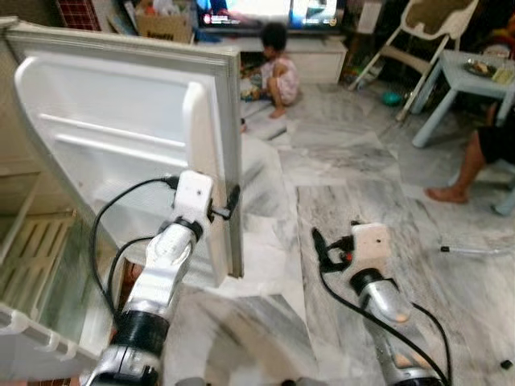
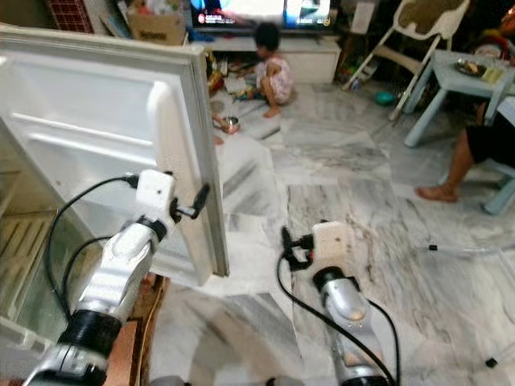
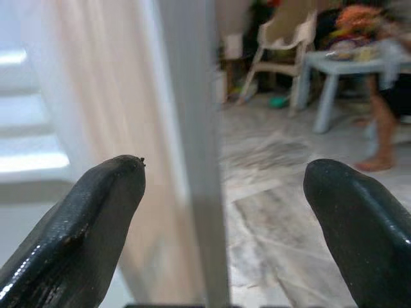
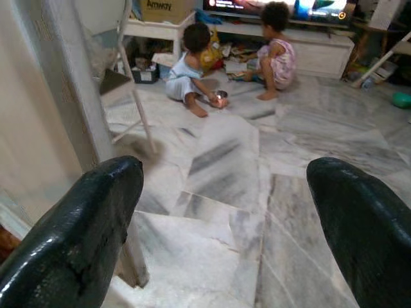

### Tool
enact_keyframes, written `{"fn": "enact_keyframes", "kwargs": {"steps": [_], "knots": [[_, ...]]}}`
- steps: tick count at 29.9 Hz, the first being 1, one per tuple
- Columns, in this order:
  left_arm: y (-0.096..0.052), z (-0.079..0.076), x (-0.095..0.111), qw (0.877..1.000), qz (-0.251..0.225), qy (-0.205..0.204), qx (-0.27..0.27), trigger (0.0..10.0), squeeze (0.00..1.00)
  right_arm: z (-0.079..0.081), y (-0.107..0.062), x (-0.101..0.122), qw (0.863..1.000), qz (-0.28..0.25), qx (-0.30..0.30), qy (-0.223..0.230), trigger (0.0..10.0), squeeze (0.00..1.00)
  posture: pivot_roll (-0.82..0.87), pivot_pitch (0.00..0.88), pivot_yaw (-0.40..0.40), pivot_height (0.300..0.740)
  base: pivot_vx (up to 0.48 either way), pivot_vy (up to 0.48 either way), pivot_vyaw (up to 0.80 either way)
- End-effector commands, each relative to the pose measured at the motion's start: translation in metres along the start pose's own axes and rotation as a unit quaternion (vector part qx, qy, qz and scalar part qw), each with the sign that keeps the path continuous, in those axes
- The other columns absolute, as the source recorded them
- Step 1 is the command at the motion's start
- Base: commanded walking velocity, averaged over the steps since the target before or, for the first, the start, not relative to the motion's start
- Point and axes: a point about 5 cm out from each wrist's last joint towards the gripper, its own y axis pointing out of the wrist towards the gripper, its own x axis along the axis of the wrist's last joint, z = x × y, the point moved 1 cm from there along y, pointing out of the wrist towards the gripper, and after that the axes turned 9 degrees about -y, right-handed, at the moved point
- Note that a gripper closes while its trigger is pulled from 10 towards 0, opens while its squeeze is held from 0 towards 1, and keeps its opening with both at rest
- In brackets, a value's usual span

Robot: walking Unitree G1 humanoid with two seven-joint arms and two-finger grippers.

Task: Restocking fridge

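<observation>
At left of frame the fridge door stands open; left gripper straddles its edge, fingers wide; right gripper hangs open-fingered, empty; fingers might slip off, door swinging.

We are in a lived-in home, in its open living room. A marble floor runs to a low TV bench with the screen on, where children sit among toys. A folding high chair, a small blue table and a white fridge door stand around us.
</observation>
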Motion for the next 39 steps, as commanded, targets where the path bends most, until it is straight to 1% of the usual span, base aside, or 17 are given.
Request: {"fn": "enact_keyframes", "kwargs": {"steps": [1, 6, 7, 9, 11, 13, 16, 19, 23, 26, 27, 29, 31, 32, 34, 36, 39], "knots": [[-0.005, -0.004, 0.008, 1.0, -0.01, 0.015, -0.016, 10.0, 0.0, -0.005, 0.002, 0.0, 1.0, 0.005, -0.014, -0.005, 10.0, 0.0, 0.07, 0.047, -0.022, 0.74, 0.0, 0.0, 0.0], [-0.028, 0.009, -0.003, 0.998, 0.013, -0.009, 0.054, 10.0, 0.0, -0.014, 0.007, 0.005, 0.999, 0.002, -0.04, 0.009, 10.0, 0.0, 0.08, 0.051, -0.019, 0.74, 0.0, 0.0, 0.0], [-0.042, 0.017, -0.008, 0.995, 0.028, -0.008, 0.096, 10.0, 0.0, -0.018, 0.008, 0.005, 0.999, 0.007, -0.048, 0.007, 10.0, 0.0, 0.07, 0.054, -0.029, 0.74, 0.0, 0.0, 0.0], [-0.045, 0.017, -0.009, 0.994, 0.031, -0.012, 0.105, 10.0, 0.0, -0.019, 0.009, 0.006, 0.998, 0.007, -0.056, -0.004, 10.0, 0.0, 0.07, 0.053, -0.032, 0.74, 0.0, 0.0, 0.0], [-0.046, 0.021, -0.023, 0.993, 0.049, -0.007, 0.105, 10.0, 0.0, -0.021, 0.011, 0.006, 0.997, 0.009, -0.069, -0.015, 10.0, 0.0, 0.07, 0.042, -0.045, 0.74, 0.12, 0.0, 0.0], [-0.044, 0.023, -0.026, 0.993, 0.055, -0.006, 0.109, 10.0, 0.0, -0.021, 0.012, 0.006, 0.997, 0.007, -0.07, -0.01, 10.0, 0.0, 0.06, 0.036, -0.049, 0.74, 0.24, 0.0, 0.0], [-0.035, 0.028, -0.029, 0.992, 0.058, -0.008, 0.116, 10.0, 0.0, -0.021, 0.016, 0.011, 0.997, -0.006, -0.073, -0.036, 10.0, 0.0, 0.05, 0.023, -0.05, 0.74, 0.259, 0.0, 0.0], [-0.013, 0.033, -0.024, 0.991, 0.05, -0.013, 0.122, 10.0, 0.0, -0.021, 0.023, 0.022, 0.996, -0.028, -0.067, -0.045, 10.0, 0.0, 0.03, 0.006, -0.042, 0.74, 0.286, 0.0, 0.0], [0.004, 0.03, -0.019, 0.993, 0.044, -0.009, 0.11, 10.0, 0.0, -0.019, 0.024, 0.025, 0.998, -0.031, -0.052, -0.033, 10.0, 0.0, 0.02, 0.001, -0.04, 0.74, 0.288, 0.0, 0.0], [0.023, 0.013, -0.012, 0.997, 0.033, -0.007, 0.073, 10.0, 0.0, -0.02, 0.023, 0.02, 0.998, -0.026, -0.057, -0.03, 10.0, 0.0, 0.02, 0.0, -0.041, 0.74, 0.269, 0.0, 0.0], [0.023, 0.013, -0.012, 0.997, 0.033, -0.007, 0.073, 10.0, 0.0, -0.02, 0.023, 0.02, 0.998, -0.026, -0.057, -0.03, 10.0, 0.0, 0.02, 0.0, -0.041, 0.74, 0.262, 0.0, 0.0], [0.034, -0.002, -0.007, 0.999, 0.025, -0.009, 0.045, 10.0, 0.0, -0.02, 0.023, 0.018, 0.998, -0.023, -0.059, -0.028, 10.0, 0.0, 0.03, 0.0, -0.04, 0.74, 0.255, 0.0, 0.0], [0.047, -0.025, 0.0, 1.0, 0.014, -0.013, 0.002, 10.0, 0.0, -0.019, 0.022, 0.016, 0.997, -0.019, -0.062, -0.03, 10.0, 0.0, 0.03, 0.0, -0.04, 0.74, 0.255, 0.0, 0.0], [0.055, -0.05, 0.005, 0.999, 0.005, -0.008, -0.046, 10.0, 0.0, -0.019, 0.022, 0.014, 0.997, -0.015, -0.066, -0.031, 10.0, 0.0, 0.03, 0.0, -0.04, 0.74, 0.247, 0.0, 0.0], [0.059, -0.069, 0.008, 0.997, -0.001, 0.001, -0.08, 10.0, 0.0, -0.02, 0.021, 0.014, 0.997, -0.014, -0.069, -0.03, 10.0, 0.0, 0.02, 0.0, -0.039, 0.74, 0.249, 0.0, 0.0], [0.06, -0.076, 0.007, 0.996, -0.001, 0.001, -0.09, 10.0, 0.0, -0.019, 0.021, 0.013, 0.997, -0.014, -0.071, -0.027, 10.0, 0.0, 0.02, 0.0, -0.038, 0.74, 0.251, 0.0, 0.0], [0.058, -0.072, 0.002, 0.997, 0.002, -0.001, -0.08, 10.0, 0.0, -0.018, 0.019, 0.012, 0.997, -0.014, -0.072, -0.024, 10.0, 0.0, 0.02, 0.0, -0.038, 0.74, 0.25, 0.0, 0.0]]}}
